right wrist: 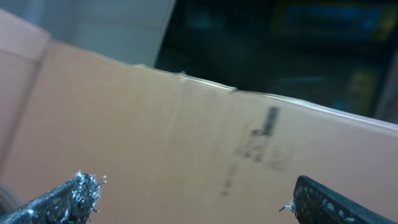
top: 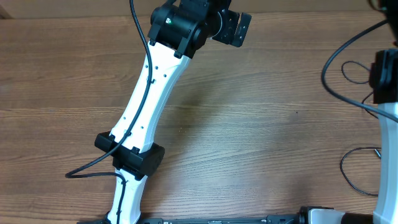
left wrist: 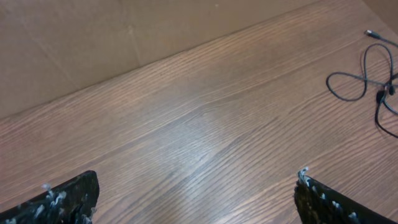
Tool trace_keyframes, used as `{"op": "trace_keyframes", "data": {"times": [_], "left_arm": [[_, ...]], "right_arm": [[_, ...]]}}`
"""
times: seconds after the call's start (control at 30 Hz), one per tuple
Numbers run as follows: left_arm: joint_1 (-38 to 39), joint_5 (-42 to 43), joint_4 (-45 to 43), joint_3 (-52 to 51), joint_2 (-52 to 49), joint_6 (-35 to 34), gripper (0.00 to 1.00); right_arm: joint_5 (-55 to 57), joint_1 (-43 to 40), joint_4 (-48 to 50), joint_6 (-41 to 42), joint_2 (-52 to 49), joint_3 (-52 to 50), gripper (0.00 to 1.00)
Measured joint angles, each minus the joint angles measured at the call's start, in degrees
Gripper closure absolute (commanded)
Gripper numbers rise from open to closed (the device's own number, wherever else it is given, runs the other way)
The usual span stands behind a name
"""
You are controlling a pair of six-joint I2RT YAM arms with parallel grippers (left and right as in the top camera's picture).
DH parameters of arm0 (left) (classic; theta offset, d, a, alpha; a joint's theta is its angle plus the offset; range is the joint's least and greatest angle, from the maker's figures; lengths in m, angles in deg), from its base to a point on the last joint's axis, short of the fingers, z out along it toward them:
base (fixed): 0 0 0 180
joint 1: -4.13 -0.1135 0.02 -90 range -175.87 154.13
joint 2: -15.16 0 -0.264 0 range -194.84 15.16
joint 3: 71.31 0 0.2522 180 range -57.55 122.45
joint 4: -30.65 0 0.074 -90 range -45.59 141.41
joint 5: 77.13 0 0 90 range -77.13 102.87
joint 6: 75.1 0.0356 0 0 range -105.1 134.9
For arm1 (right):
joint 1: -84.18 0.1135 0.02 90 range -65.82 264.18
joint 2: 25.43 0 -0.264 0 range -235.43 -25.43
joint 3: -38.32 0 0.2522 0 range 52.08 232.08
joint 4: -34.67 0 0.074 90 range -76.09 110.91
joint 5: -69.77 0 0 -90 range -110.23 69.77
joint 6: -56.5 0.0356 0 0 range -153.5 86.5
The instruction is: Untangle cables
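Observation:
One thin black cable point(left wrist: 367, 71) lies in loose loops on the wooden table at the right of the left wrist view, its small plug end point(left wrist: 369, 33) pointing away. From overhead, a thin cable loop point(top: 353, 71) rests beside the right arm point(top: 386, 78). A second cable point(top: 356, 169) with a plug end point(top: 376, 150) curls at the lower right. My left gripper point(top: 238, 28) point(left wrist: 196, 199) hovers open over bare wood, far left of the cables. In its wrist view my right gripper point(right wrist: 196, 199) is open, empty and facing a cardboard wall.
A cardboard wall point(left wrist: 93, 43) point(right wrist: 186, 124) runs along the table's far edge. The left arm point(top: 146, 99) stretches from the near edge up the table's middle. A thicker black arm wire point(top: 328, 68) arcs beside the right arm.

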Motion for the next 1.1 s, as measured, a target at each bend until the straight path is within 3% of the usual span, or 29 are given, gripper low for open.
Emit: {"op": "trace_keyframes", "data": {"times": [0.17,0.33,0.43,0.63,0.8,1.0,1.1], "left_arm": [[0.0,-0.02,1.14,0.0,0.0,0.04,0.0],[0.0,-0.02,2.54,-0.02,0.0,0.04,0.0],[0.0,-0.04,2.82,0.0,0.0,0.04,0.0],[0.0,0.0,2.99,0.0,0.0,0.0,0.0],[0.0,0.85,4.57,-0.02,0.0,0.0,0.0],[0.0,1.33,6.69,0.0,0.0,0.02,0.0],[0.0,1.49,6.8,0.0,0.0,0.04,0.0]], "right_arm": [[-0.92,-0.55,-17.03,-0.55,1.27,-0.96,0.0],[-0.66,-3.96,-19.06,-4.24,11.72,-14.01,0.0],[-0.74,-5.33,-8.92,-7.74,25.51,-28.3,0.0],[3.85,-9.64,33.99,-9.77,51.58,-56.26,0.0],[9.88,-11.78,38.12,0.81,61.57,-73.83,0.0],[12.26,-12.0,55.67,6.99,61.07,-99.34,0.0],[10.51,-12.0,55.23,8.66,61.46,-104.19,0.0]]}}
